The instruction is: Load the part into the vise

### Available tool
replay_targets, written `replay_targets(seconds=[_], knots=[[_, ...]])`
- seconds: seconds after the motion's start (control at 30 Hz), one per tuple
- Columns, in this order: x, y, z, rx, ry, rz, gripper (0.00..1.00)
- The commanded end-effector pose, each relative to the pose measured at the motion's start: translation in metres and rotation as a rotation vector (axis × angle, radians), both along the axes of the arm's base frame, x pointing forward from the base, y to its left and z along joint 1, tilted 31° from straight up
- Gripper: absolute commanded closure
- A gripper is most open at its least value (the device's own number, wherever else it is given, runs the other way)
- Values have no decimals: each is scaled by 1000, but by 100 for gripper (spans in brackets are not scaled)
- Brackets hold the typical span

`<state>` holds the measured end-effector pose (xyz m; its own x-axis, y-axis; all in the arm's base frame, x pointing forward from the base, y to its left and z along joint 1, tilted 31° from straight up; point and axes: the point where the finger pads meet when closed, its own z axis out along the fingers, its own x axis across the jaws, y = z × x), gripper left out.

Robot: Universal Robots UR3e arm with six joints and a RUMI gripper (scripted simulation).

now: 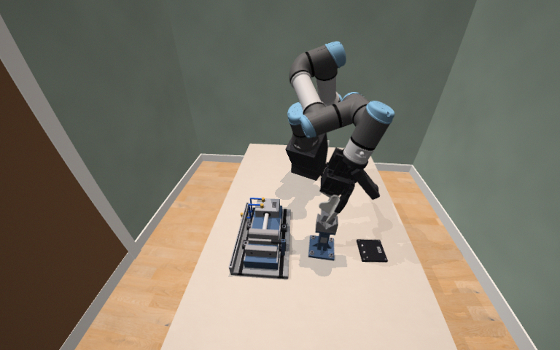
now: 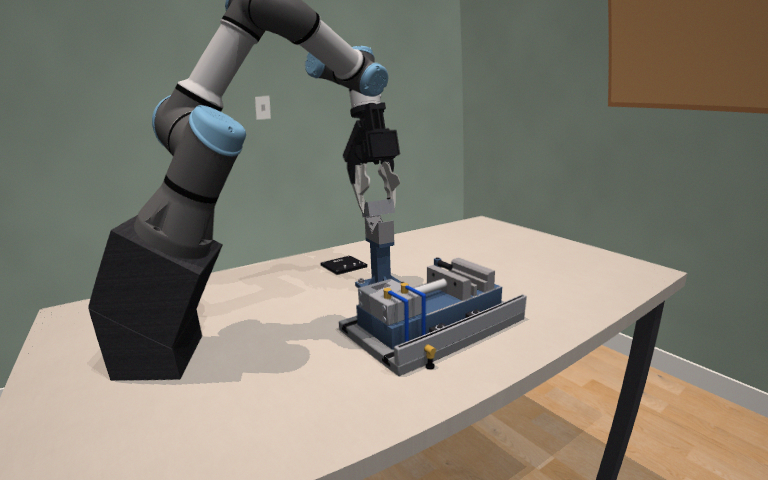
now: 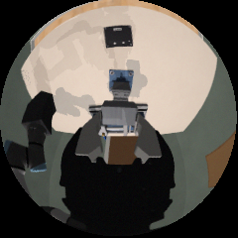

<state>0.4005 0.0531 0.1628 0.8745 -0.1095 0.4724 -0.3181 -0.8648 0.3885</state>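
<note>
My gripper (image 1: 329,214) (image 2: 377,204) (image 3: 119,112) is shut on the part (image 1: 324,212) (image 2: 378,209) (image 3: 119,115), a grey block, and holds it by its upper end. The part is right over the V-block (image 1: 325,226) (image 2: 380,232) (image 3: 120,90), which stands on a blue post and base. I cannot tell whether the part touches the V. The vise (image 1: 262,241) (image 2: 436,300) stands open to the left of the V-block, with nothing between its jaws. The black infeed plate (image 1: 371,250) (image 2: 343,264) (image 3: 119,37) lies bare to the right of the V-block.
The air cylinder (image 1: 267,205) (image 2: 385,300) with blue hoses is at one end of the vise, and the fixed jaw (image 1: 259,251) (image 2: 472,270) at the other. The robot's black base (image 1: 306,158) (image 2: 150,305) stands at the back of the table.
</note>
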Motion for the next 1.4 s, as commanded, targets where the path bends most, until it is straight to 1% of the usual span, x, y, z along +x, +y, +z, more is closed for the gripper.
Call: replay_targets(seconds=[0.0,0.07,0.3,0.57,0.97,1.37], knots=[[0,-1,1,76,-17,47,100],[0,-1,1,76,-17,47,100],[0,-1,1,137,-25,81,100],[-1,-2,1,183,-30,106,100],[-1,-2,1,212,-34,122,100],[-1,-2,1,220,-35,126,100]])
